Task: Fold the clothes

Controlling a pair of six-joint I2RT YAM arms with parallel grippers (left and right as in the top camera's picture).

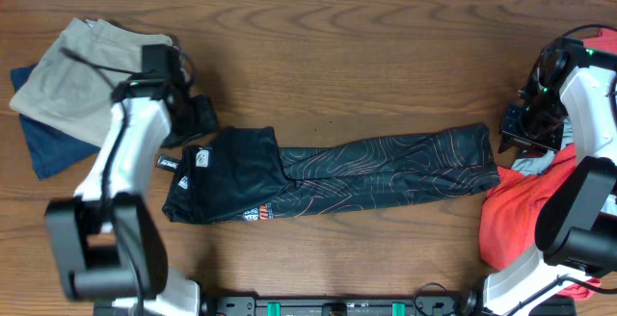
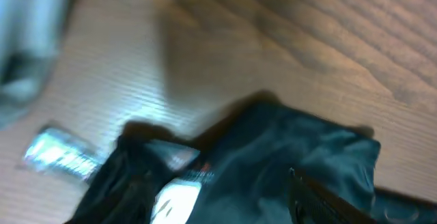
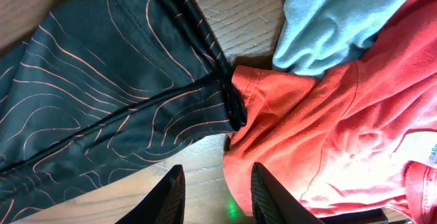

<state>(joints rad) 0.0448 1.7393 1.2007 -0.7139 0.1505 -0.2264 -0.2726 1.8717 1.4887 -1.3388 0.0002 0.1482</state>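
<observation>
Overhead: found the smooth black garment with thin orange contour lines (image 1: 386,167) laid as a long, narrow, rumpled band across the middle of the brown wooden table (image 1: 337,46). Placed left gripper (image 1: 201,118) at its left end; cannot tell whether spread.

Left wrist: too blurred to settle that.

Right wrist: observed right gripper (image 3: 217,176) spread, pinching nothing, near the band's end, which touches a soft matte coral-red shirt (image 3: 328,128).

Judged risk: pinching both fabrics together, dragging the red one along.
</observation>
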